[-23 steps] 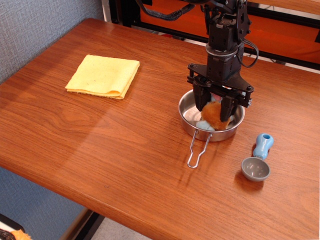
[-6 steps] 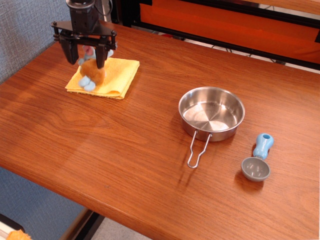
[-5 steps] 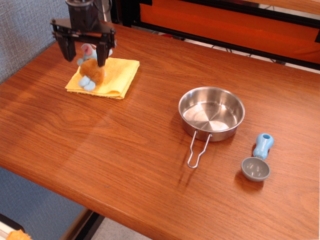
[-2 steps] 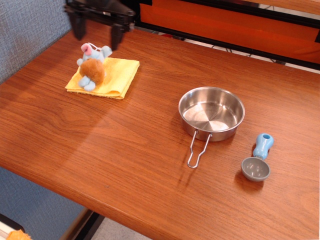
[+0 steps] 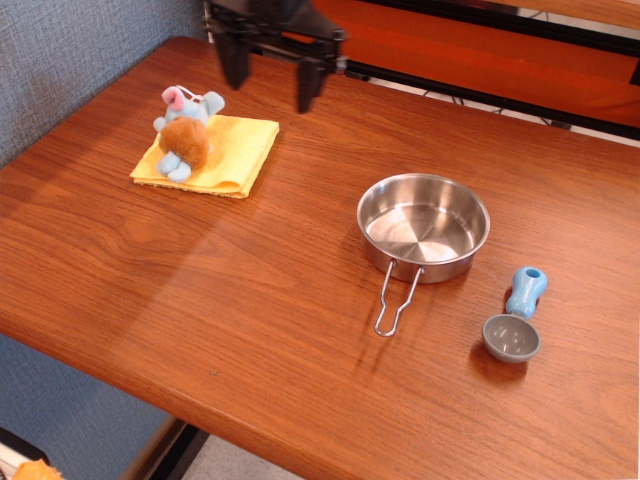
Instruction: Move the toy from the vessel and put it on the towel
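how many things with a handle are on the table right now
2: the steel pan at centre right, wire handle toward the front edge, and the grey scoop right of it. None seem hidden.

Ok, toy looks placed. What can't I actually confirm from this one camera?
- Gripper: motion-blurred, and the arm above it is cut off by the top edge.
- Toy: its back and its underside on the towel are hidden by its own body.
- Pan: the near inner wall is hidden by the rim.
- Scoop: too small to read any detail inside the bowl.
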{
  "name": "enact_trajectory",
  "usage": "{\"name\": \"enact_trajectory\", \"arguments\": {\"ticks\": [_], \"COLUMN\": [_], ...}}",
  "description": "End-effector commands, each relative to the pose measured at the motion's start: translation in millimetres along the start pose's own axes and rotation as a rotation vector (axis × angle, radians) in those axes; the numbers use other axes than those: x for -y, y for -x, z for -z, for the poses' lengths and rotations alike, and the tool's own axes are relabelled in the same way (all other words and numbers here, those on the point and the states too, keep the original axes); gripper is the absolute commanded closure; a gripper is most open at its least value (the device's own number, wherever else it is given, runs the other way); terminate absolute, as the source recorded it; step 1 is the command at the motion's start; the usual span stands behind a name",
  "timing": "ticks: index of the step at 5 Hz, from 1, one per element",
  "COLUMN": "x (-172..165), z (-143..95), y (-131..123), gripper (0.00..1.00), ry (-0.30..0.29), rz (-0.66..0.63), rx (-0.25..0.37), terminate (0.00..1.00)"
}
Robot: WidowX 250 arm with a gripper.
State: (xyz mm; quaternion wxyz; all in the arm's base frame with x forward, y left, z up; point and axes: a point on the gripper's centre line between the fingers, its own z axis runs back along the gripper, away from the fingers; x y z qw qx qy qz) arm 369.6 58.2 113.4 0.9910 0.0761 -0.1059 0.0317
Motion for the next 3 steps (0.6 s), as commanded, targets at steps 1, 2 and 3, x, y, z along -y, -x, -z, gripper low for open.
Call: {"name": "enact_trajectory", "arguments": {"ticks": [1, 2, 3], "x": [88.9, 115.9, 135.0], "z": [-20.6, -20.8, -18.5], "y": [-14.4, -18.2, -18.5], "gripper": [0.0, 0.0, 0.0], "ry": [0.038, 0.057, 0.068], "rz": [0.215, 0.279, 0.327], "rx": [0.065, 0.088, 0.083], "terminate": [0.0, 0.0, 1.0]}}
